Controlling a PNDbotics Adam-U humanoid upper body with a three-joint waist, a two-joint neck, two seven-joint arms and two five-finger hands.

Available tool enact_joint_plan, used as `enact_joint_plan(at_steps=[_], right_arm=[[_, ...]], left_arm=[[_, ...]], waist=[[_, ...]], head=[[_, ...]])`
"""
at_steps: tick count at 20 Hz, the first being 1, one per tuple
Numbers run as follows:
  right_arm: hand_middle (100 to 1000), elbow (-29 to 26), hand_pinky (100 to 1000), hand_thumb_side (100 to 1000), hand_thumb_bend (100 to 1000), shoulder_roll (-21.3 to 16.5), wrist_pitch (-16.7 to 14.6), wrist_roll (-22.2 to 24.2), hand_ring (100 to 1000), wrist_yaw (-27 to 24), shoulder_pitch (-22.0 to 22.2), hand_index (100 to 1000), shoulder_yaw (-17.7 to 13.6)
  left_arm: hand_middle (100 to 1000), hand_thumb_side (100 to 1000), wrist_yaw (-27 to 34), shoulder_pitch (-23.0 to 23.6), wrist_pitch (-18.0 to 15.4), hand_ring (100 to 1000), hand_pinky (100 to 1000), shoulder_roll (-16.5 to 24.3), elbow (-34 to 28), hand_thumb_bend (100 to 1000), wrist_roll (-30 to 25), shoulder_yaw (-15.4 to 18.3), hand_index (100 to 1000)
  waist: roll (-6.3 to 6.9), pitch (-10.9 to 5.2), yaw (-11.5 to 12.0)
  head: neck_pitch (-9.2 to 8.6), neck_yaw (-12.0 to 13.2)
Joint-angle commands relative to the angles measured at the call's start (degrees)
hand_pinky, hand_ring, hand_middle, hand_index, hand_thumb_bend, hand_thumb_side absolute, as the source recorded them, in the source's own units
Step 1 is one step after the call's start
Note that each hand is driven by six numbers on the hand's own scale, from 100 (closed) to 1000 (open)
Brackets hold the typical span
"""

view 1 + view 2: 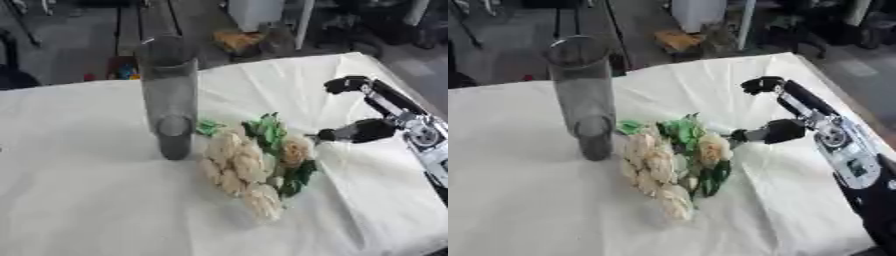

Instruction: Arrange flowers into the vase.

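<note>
A tall clear glass vase (171, 95) stands upright on the white cloth, left of centre. Just right of its base lies a bunch of cream flowers (241, 167) with green leaves (265, 130), blooms pointing toward me. My right hand (794, 112) reaches in from the right, open, thumb and fingers spread apart. Its thumb tip (741, 135) is at the right edge of the bunch, beside a cream bloom (713, 148); whether it touches is unclear. The fingers (761, 84) hover higher, over bare cloth. My left hand is out of sight.
The white cloth (87, 200) covers the whole table and is creased near the flowers. Its far edge and right corner (350, 56) drop to a floor cluttered with an orange object (236, 40) and furniture.
</note>
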Motion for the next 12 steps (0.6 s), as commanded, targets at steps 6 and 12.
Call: enact_joint_plan(at_steps=[6, 12], right_arm=[[750, 2.7, 882, 397, 769, -3.0, -0.4, 0.5, 797, 0.4, -1.7, 870, -0.2], [750, 4.9, 882, 353, 744, -2.8, -0.7, 0.9, 797, 0.8, -2.7, 870, 0.3]], left_arm=[[892, 1000, -0.2, -0.4, 0.0, 1000, 791, 1.3, -0.7, 803, -0.2, 0.3, 876], [892, 1000, -0.1, -0.4, 0.0, 1000, 791, 1.3, -0.7, 802, -0.3, 0.3, 876]], waist=[[-0.15, -0.76, 0.3], [-0.07, -0.76, 0.4]], head=[[0.54, 0.0], [0.66, -0.1]])
